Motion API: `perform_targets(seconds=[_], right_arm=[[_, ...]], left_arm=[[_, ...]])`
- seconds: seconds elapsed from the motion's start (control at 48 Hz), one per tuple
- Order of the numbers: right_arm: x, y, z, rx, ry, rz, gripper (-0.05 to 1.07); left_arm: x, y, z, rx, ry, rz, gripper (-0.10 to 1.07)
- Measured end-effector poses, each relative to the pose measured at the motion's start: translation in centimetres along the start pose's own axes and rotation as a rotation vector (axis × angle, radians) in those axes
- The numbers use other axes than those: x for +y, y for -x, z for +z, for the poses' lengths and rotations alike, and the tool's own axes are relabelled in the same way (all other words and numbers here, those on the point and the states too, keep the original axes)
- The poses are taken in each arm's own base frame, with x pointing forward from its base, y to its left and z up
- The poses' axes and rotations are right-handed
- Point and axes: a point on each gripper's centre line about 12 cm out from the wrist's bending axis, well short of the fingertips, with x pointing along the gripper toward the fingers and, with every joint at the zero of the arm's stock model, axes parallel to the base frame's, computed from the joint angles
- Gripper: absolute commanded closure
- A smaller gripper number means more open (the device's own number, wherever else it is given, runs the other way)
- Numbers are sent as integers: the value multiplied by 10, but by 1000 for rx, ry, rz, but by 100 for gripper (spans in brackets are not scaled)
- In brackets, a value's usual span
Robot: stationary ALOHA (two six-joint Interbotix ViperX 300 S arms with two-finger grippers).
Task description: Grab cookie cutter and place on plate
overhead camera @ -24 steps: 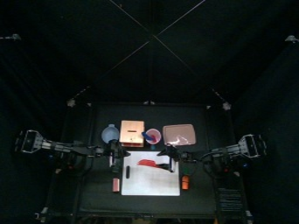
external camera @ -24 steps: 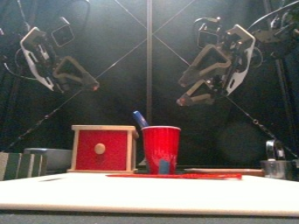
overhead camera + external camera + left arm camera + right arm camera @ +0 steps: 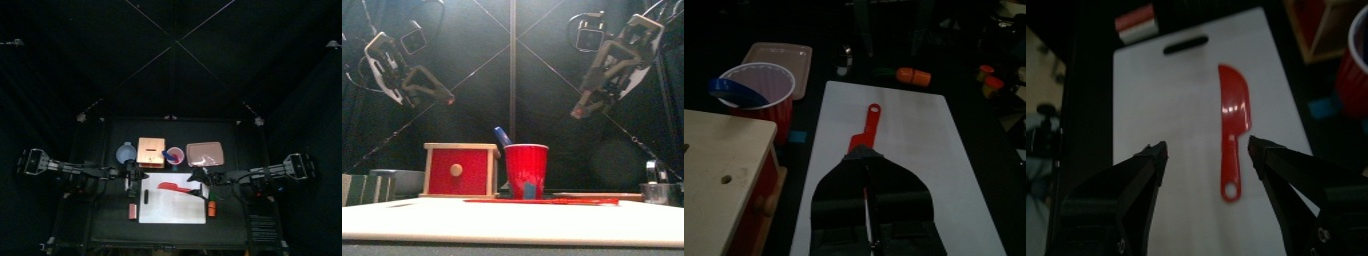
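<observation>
Can't pick out a cookie cutter for sure. What lies mid-board [image 3: 1166,110] is a flat red knife [image 3: 1233,110], a hole in its handle end. The right claw [image 3: 1207,152] hangs over the board, jaws wide apart. The left claw [image 3: 865,165] looks pressed together, empty, over the board too.

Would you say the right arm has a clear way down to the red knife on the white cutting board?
Probably yes. The right gripper hangs above the white cutting board with its jaws wide open, and the red knife lies flat between them in the wrist view, with nothing on top of it.
</observation>
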Motion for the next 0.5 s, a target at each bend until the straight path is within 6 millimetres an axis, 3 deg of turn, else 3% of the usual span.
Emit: perform_targets(seconds=[0.271,0.5], right_arm=[[-23,38,-32,166,118,-76,7],[-54,51,-54,206,107,-181,7]], left_arm=[[1,2,-8,20,-2,2,85],[1,3,-9,21,-3,3,85]])
